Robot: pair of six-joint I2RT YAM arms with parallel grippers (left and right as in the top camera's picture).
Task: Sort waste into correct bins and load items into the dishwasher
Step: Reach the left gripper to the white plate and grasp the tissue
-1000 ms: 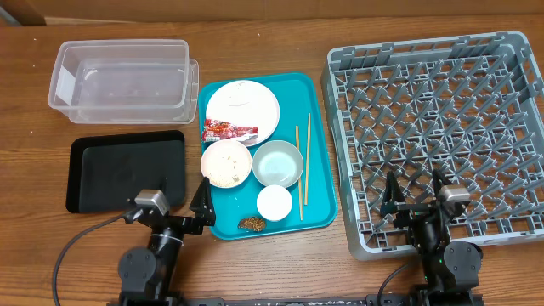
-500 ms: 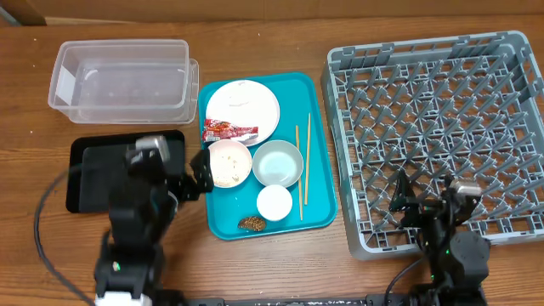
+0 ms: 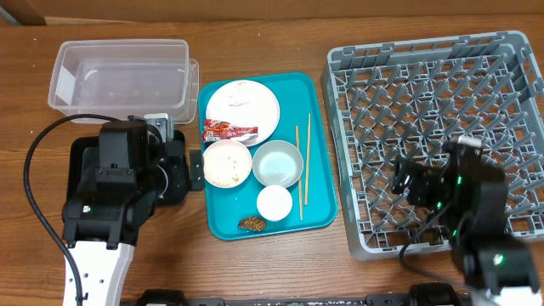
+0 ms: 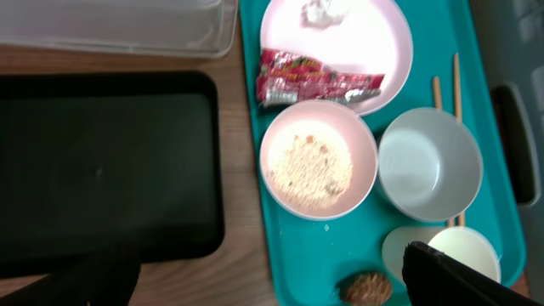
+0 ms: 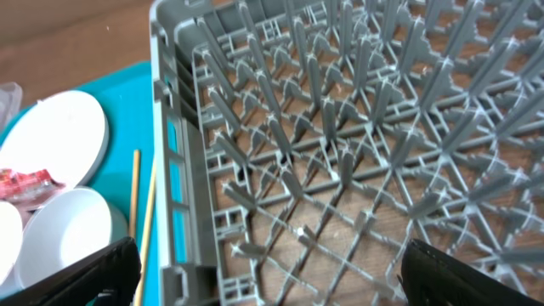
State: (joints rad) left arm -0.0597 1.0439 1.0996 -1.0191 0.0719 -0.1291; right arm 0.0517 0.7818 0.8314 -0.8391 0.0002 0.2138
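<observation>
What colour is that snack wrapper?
Snack wrapper: red with white; clearest from the left wrist view.

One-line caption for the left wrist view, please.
Open left gripper above black tray and teal tray: rice bowl, empty grey bowl, wrapper overlapping white plate.

From overhead, my left arm (image 3: 119, 183) covers much of the black tray (image 3: 82, 166), and my right arm (image 3: 472, 212) hides a near part of the dish rack (image 3: 425, 93). In the left wrist view I see the fingers (image 4: 463, 276) of the left gripper (image 4: 268, 285) only as dark blurs in the bottom corners; one covers part of the cup (image 4: 463, 248). The bottom edge cuts the brown lump (image 4: 364, 289), the top edge cuts the clear tub (image 4: 110, 21) and the plate (image 4: 340, 47).
</observation>
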